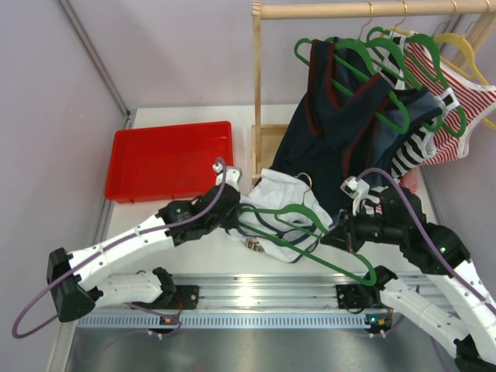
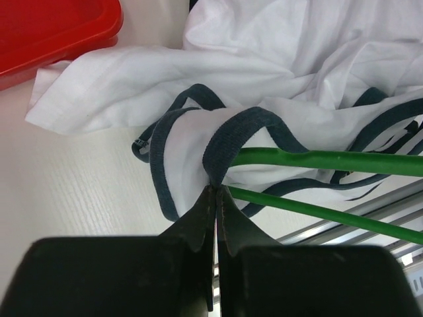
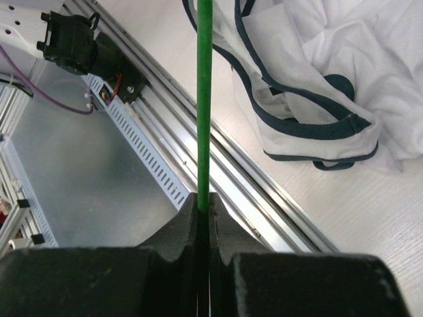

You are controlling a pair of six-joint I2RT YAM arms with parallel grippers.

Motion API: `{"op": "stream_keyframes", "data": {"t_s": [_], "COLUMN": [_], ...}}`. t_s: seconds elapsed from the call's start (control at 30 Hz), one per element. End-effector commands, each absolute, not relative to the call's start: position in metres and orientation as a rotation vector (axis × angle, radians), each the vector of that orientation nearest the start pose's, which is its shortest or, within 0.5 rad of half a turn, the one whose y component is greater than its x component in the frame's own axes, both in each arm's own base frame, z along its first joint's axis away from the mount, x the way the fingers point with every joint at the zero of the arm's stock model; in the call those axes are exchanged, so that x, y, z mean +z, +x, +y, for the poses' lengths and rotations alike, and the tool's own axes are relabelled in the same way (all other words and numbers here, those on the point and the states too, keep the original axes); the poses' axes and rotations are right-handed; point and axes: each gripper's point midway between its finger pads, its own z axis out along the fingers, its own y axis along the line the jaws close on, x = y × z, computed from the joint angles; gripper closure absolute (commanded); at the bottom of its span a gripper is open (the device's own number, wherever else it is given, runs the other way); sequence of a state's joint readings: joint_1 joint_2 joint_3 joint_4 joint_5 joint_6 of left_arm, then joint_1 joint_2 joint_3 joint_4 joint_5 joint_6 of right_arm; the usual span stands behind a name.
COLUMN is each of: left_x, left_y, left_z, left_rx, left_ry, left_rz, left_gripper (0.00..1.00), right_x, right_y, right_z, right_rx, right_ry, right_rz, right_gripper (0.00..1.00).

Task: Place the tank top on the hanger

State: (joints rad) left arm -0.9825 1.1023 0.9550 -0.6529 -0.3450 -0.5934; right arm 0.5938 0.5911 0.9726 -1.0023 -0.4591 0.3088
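The white tank top [image 1: 283, 194] with navy trim lies crumpled on the table between the arms. It also shows in the left wrist view [image 2: 264, 53] and the right wrist view [image 3: 344, 59]. The green hanger [image 1: 310, 246] lies across it, one end reaching into the navy strap loop. My left gripper [image 1: 235, 218] is shut on the navy strap [image 2: 228, 142]. My right gripper [image 1: 338, 231] is shut on the hanger's thin green bar [image 3: 204, 99]. The hanger bars [image 2: 330, 160] show beside the held strap.
A red tray [image 1: 170, 159] sits at the back left, and its corner shows in the left wrist view [image 2: 53, 30]. A wooden rack [image 1: 356, 11] at the back holds green hangers, a dark navy top [image 1: 341, 132], a striped top [image 1: 453, 93] and a yellow hanger [image 1: 465, 46]. A metal rail [image 1: 248, 291] runs along the near edge.
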Motion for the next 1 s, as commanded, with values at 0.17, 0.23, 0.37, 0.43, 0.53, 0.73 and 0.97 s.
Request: {"op": "stream_keyframes", "data": {"t_s": [0.17,0.23,0.37,0.43,0.53,0.73,0.97], "left_x": [0.207,0.210,0.216,0.217,0.217,0.215,0.222], "left_y": [0.206,0.206,0.203,0.203,0.203,0.202,0.205], "left_z": [-0.216,-0.216,-0.222,-0.223,-0.224,-0.223,-0.228], "left_rx": [-0.337,-0.343,-0.384,-0.389,-0.386,-0.373,-0.377], "left_ry": [0.259,0.267,0.287,0.299,0.313,0.338,0.348], "left_rz": [2.259,2.254,2.252,2.248,2.250,2.259,2.247], "left_gripper": [1.00,1.00,1.00,1.00,1.00,1.00,1.00], "right_x": [0.264,0.261,0.256,0.248,0.247,0.246,0.232], "right_y": [0.091,0.088,0.097,0.106,0.121,0.128,0.129], "right_z": [0.188,0.191,0.200,0.202,0.204,0.215,0.229], "right_rx": [1.112,1.143,1.170,1.147,1.116,1.149,1.127], "right_ry": [-0.680,-0.690,-0.680,-0.649,-0.611,-0.624,-0.663], "right_rz": [2.081,2.081,2.048,2.059,2.025,1.939,1.906], "right_gripper": [1.00,1.00,1.00,1.00,1.00,1.00,1.00]}}
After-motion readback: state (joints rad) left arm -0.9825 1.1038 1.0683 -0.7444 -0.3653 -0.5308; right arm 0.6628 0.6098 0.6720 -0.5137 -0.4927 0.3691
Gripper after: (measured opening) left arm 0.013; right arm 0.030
